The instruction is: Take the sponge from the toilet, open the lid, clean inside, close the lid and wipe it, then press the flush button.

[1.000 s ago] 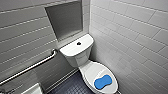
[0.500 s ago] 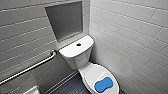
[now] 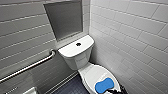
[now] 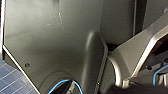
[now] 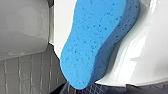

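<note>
The sponge (image 3: pixel 104 85) lies flat on the toilet's (image 3: pixel 75 53) closed lid (image 3: pixel 91 75), near the lid's front edge and well apart from the flush button (image 3: pixel 78 44) on the tank. The right end effector (image 3: pixel 115 91) is just beside the sponge at that front edge. I cannot tell whether it is open or closed.

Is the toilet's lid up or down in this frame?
Down. The white oval plastic lid lies flat over the bowl, with the bright blue peanut-shaped sponge resting on it.
</note>
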Controlling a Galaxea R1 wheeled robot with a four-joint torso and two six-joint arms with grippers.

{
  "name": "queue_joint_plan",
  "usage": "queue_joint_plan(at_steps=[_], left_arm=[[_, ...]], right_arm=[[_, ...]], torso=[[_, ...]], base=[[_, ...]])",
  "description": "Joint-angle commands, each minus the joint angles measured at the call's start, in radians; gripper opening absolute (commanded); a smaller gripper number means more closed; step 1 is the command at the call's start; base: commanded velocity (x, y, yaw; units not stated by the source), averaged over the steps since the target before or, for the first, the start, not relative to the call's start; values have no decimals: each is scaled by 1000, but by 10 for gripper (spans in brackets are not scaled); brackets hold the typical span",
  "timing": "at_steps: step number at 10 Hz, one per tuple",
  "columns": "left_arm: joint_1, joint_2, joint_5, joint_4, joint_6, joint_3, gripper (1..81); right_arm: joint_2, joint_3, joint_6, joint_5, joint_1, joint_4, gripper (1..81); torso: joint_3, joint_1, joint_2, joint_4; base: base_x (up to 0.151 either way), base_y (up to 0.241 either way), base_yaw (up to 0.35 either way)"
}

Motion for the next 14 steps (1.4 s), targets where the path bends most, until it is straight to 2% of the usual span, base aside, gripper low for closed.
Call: queue_joint_plan(at_steps=[1,5,6,9,12,14], left_arm=[[18,-11,71,1,7,8,811],[19,-7,71,-3,5,8,811],[19,-7,71,-7,5,8,811],[19,-5,71,-8,2,8,811],[19,-3,71,-7,2,8,811],[18,-5,71,-8,2,8,811]], right_arm=[[-46,42,43,-49,140,14,811],[-54,42,143,-65,214,60,811],[-47,34,155,-90,217,80,811],[-32,25,158,-121,189,103,811],[-32,21,158,-124,148,103,811],[-20,2,158,-122,166,105,811]], torso=[[2,63,-97,0],[-23,149,-233,0],[-23,109,-171,0],[-23,137,-217,0],[-23,138,-217,0],[-23,138,-217,0]], base=[[0,0,0],[0,0,0],[0,0,0],[0,0,0],[0,0,0],[0,0,0]])
